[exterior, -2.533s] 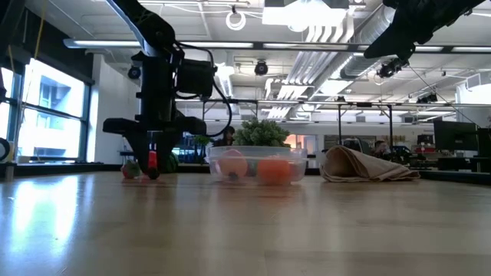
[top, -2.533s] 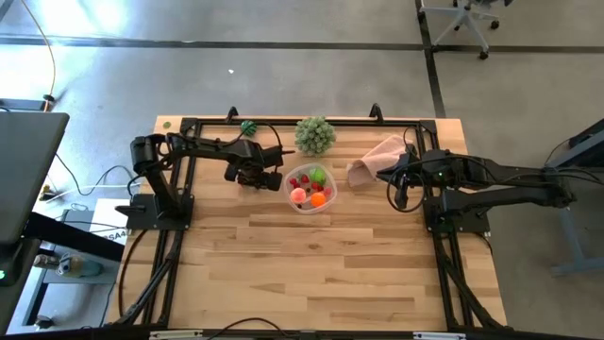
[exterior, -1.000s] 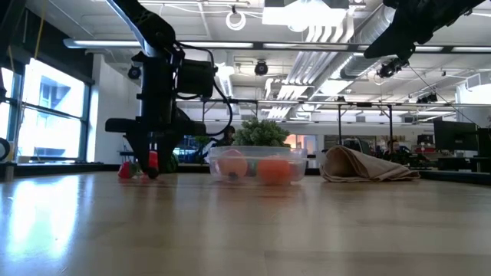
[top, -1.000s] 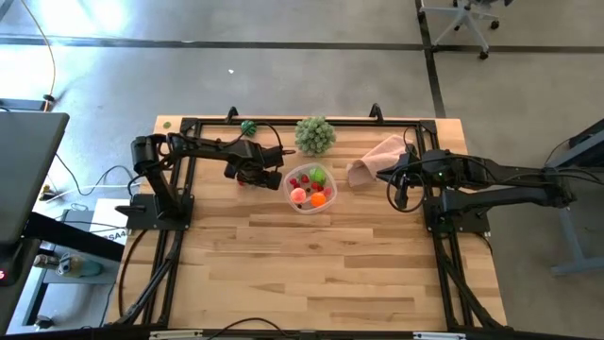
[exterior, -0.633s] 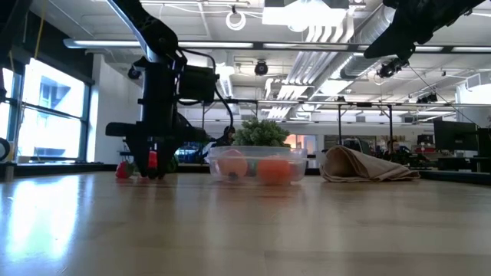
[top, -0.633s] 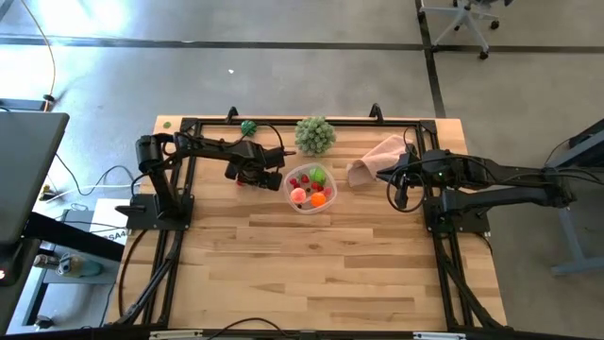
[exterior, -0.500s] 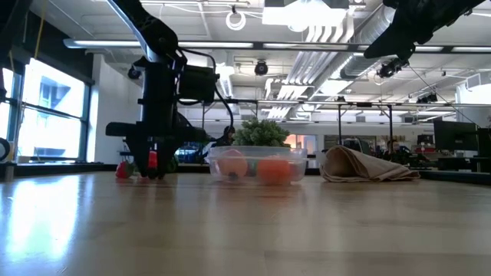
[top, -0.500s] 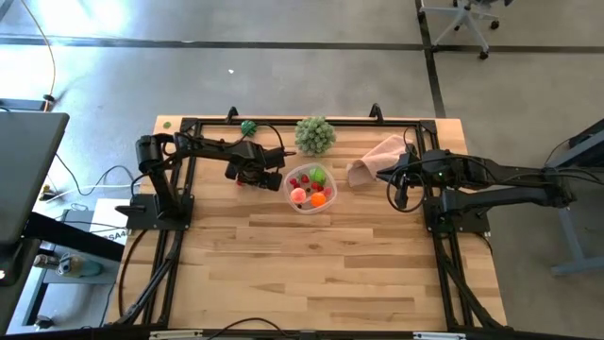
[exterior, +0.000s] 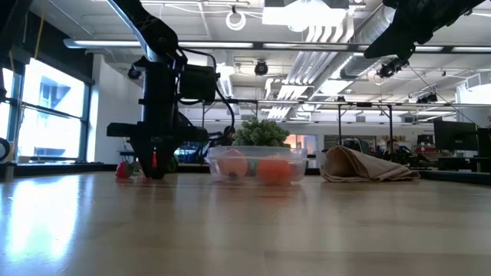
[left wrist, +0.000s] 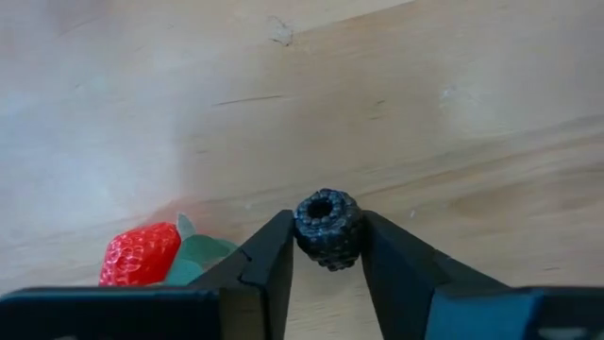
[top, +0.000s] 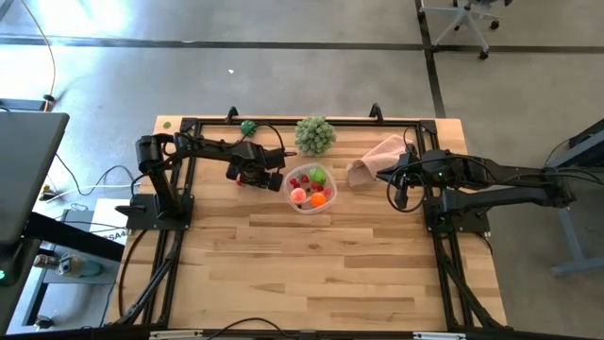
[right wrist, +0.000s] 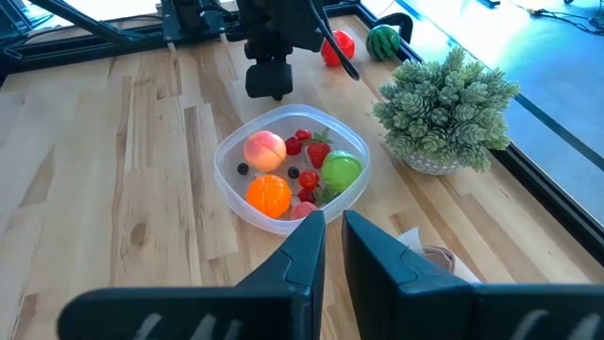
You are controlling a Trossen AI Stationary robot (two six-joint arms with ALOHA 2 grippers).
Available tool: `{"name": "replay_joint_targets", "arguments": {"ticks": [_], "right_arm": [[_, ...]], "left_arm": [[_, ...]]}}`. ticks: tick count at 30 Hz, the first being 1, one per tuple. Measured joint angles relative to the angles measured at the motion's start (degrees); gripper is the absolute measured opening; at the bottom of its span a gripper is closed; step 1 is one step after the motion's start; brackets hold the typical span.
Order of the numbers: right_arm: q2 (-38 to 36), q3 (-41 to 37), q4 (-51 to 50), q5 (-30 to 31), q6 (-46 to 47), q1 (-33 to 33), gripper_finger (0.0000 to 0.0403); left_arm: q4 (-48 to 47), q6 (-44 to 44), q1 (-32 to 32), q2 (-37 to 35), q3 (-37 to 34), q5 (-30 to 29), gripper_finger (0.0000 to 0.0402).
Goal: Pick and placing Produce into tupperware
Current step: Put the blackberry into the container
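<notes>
From above, the left gripper (top: 247, 178) is sitting just left of the tupperware (top: 309, 188), barely shifted from a moment ago. The tupperware is holding a peach (top: 298, 195), orange (top: 319, 199) and green fruit (top: 319, 176). At the left wrist, its fingers (left wrist: 274, 255) have narrowed and are pinching a blackberry (left wrist: 327, 229) beside a strawberry (left wrist: 140, 254). The right gripper (right wrist: 333, 233) is hanging clenched and empty above the towel's right end.

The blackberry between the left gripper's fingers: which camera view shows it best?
The left wrist view: the blackberry fills the gap between the left gripper's fingers, on the table. In the high, low and right wrist views the left arm hides it.
</notes>
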Motion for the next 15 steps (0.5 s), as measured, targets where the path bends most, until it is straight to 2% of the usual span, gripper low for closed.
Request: {"name": "replay_joint_targets", "arguments": {"ticks": [4, 11, 15], "right_arm": [[0.0, 0.0, 0.0, 0.0, 0.0, 0.0, 0.0030], [0.0, 0.0, 0.0, 0.0, 0.0, 0.0, 0.0030], [0.0, 0.0, 0.0, 0.0, 0.0, 0.0, 0.0030]], "left_arm": [[0.1, -0.2, 0.0, 0.0, 0.0, 0.0, 0.0097], [0.1, -0.1, 0.0, 0.0, 0.0, 0.0, 0.0113], [0.1, -0.1, 0.0, 0.0, 0.0, -0.1, 0.0109]]}}
